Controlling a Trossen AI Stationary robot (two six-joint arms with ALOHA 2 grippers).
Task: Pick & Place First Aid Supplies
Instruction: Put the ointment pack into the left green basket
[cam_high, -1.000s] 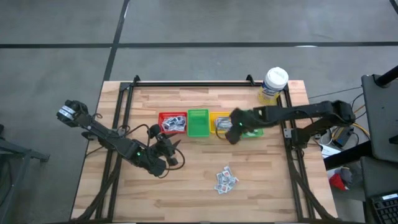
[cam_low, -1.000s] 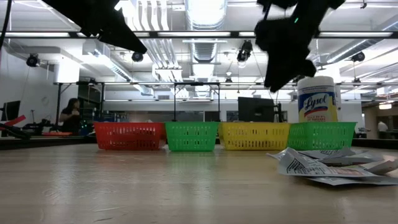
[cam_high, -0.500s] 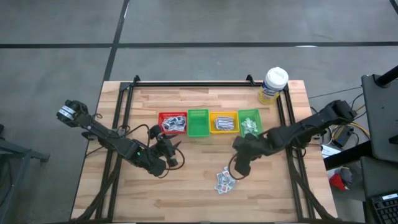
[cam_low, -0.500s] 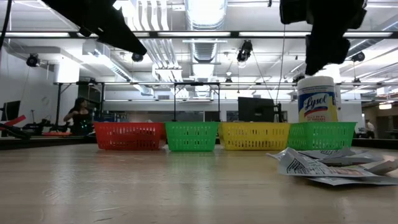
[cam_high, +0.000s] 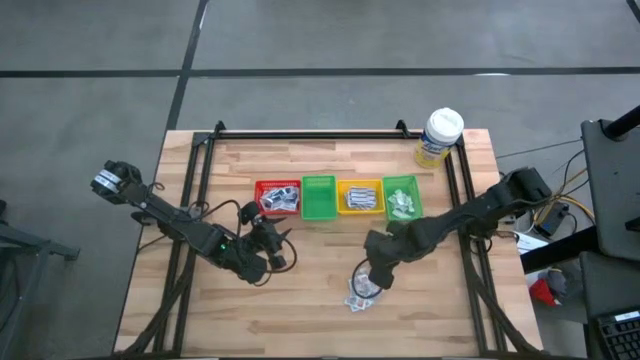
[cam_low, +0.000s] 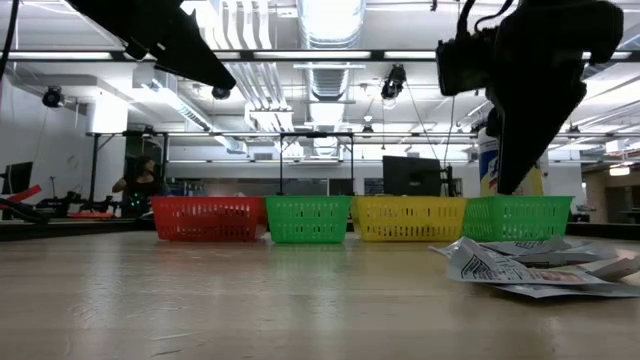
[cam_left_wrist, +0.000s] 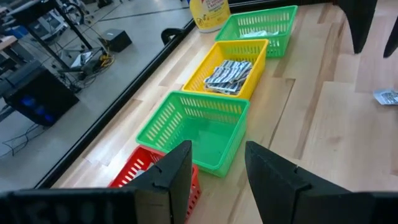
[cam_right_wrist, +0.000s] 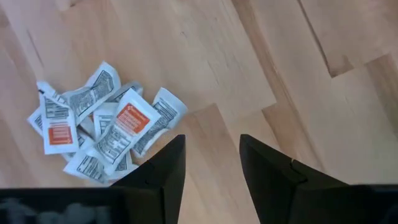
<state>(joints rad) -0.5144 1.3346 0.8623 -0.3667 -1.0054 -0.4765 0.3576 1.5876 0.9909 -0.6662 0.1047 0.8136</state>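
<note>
A loose pile of small white first aid packets (cam_high: 360, 291) (cam_right_wrist: 99, 134) lies flat on the wooden table, near its front middle; two show an orange patch. My right gripper (cam_high: 374, 274) (cam_right_wrist: 211, 165) hangs open just above the table beside the pile, pointing steeply down, with bare wood between its fingers. In the low view it is the dark shape (cam_low: 530, 100) above the packets (cam_low: 520, 265). My left gripper (cam_high: 275, 245) (cam_left_wrist: 217, 177) waits open on the table's left side, facing the bins, and holds nothing.
Along the table's middle runs a row of small bins: red (cam_high: 278, 197) with packets, an empty green one (cam_high: 319, 197), yellow (cam_high: 360, 196) with packets, and a second green one (cam_high: 402, 197) with packets. A white-capped bottle with a yellow label (cam_high: 441, 135) stands at the far right.
My right gripper has swung from over the yellow and right green bins toward the table's near edge and come down, ending just above the table beside the packet pile. The packets have not moved, and my left arm has kept its place.
</note>
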